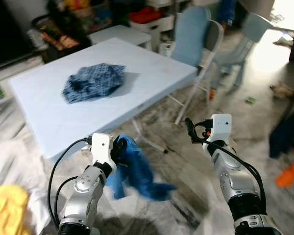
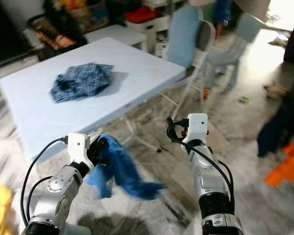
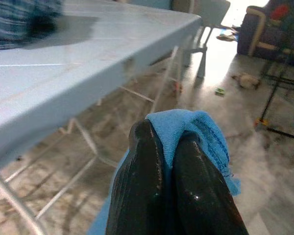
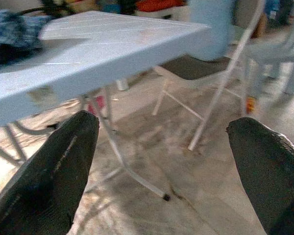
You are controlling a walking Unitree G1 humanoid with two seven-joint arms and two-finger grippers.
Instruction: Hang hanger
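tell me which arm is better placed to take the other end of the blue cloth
Right, likely: the right gripper is open and empty beside the dangling blue cloth garment, while the left gripper is already pinching its top.

A pale blue folding table (image 1: 49, 122) stands on marbled floor (image 1: 186, 196), light blue chairs (image 1: 196, 44) just beyond it

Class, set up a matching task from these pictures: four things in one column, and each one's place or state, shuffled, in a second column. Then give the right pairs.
Column 1
1. left end effector
2. right end effector
3. checked cloth
4. blue cloth

Column 2
A. lying crumpled on the table
B. open, holding nothing
C. hanging down above the floor
D. shut on cloth

Pairs: 1-D, 2-B, 3-A, 4-C
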